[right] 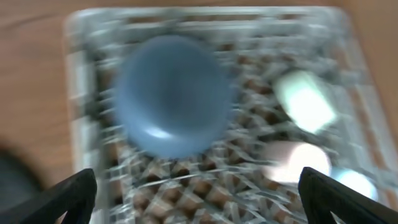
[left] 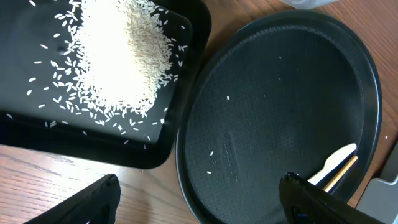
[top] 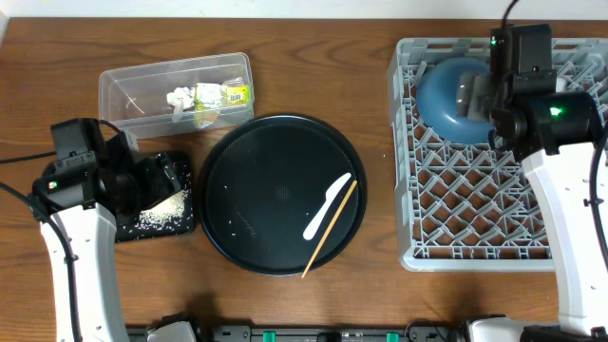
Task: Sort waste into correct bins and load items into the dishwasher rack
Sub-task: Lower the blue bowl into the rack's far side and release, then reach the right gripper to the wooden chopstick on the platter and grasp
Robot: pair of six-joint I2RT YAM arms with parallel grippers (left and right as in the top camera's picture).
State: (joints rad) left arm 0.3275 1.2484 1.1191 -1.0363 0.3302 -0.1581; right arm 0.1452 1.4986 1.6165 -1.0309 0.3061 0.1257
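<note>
The rice heap (top: 161, 215) lies in the shallow black tray (top: 186, 226), shown close in the left wrist view (left: 121, 56). My left gripper (top: 163, 179) (left: 199, 183) is open and empty above the tray's near edge (left: 143, 155). The tissue wad (top: 179, 98) and the wrapper (top: 229, 93) lie in the clear tub (top: 123, 85). The white knife (top: 326, 204) (left: 339, 157) and the chopstick (top: 331, 228) (left: 346, 172) lie on the round black tray. The dark-blue dish (top: 445, 95) (right: 171, 93) sits upside down in the grey rack (top: 456, 209). My right gripper (top: 472, 98) (right: 199, 180) is open and empty above it.
The large round black tray (top: 256, 190) (left: 280, 93) sits mid-table with a few stray grains. The right wrist view is blurred; the mint-green bowl (right: 305, 99), the pink cup (right: 295, 162) and the pale-blue cup (right: 354, 183) show in the rack.
</note>
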